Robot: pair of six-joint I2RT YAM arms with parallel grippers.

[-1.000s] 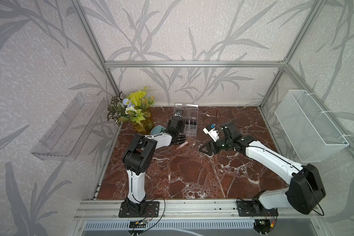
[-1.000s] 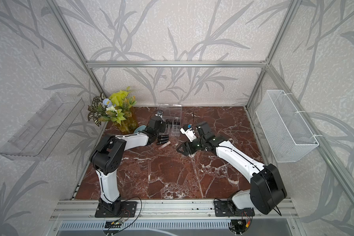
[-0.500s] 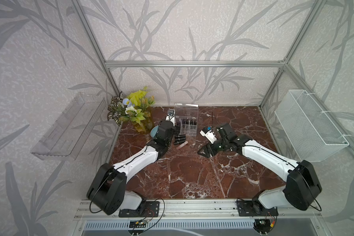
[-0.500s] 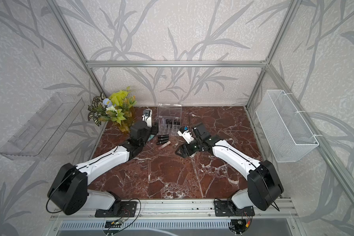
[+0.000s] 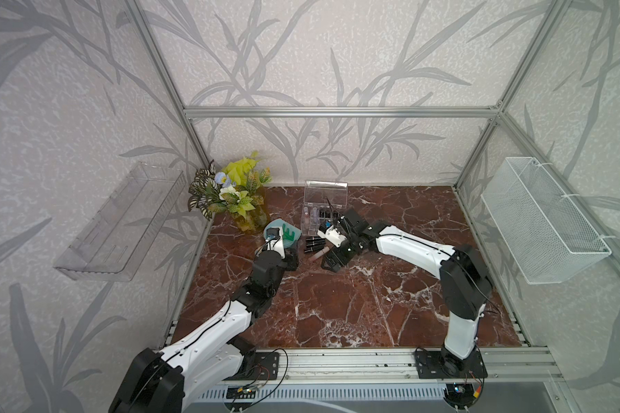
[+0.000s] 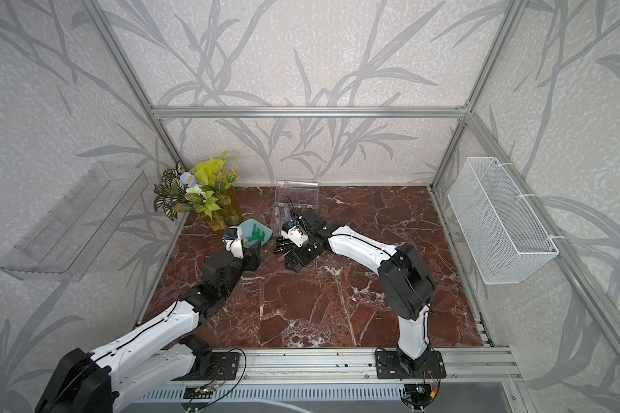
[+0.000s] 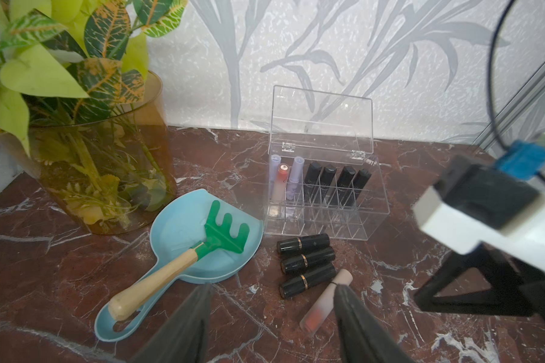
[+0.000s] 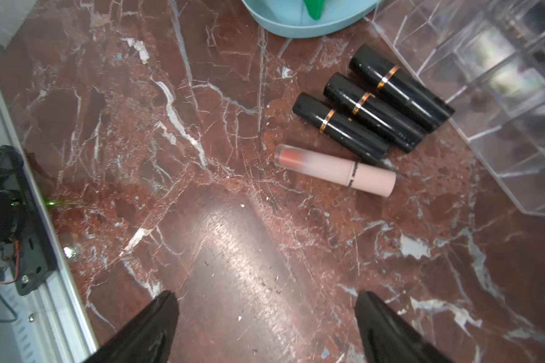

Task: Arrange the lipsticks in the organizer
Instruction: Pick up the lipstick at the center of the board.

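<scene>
My red marble desk [image 7: 76,251] carries an amber vase [image 7: 107,176], a blue scoop [image 7: 177,226] and the clear organizer [image 7: 315,226]; beside it lie three black lipsticks [image 7: 307,259] and a pink tube [image 7: 323,303].

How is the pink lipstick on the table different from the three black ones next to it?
The pink lipstick is pale and frosted, with orange-red showing at one end; the three black lipsticks are shiny, each with a gold ring. The pink lipstick looks slimmer than the black lipsticks. The black lipsticks lie packed side by side; the pink lipstick lies alone beside their row. All four lie flat on the table, outside the organizer.
</scene>
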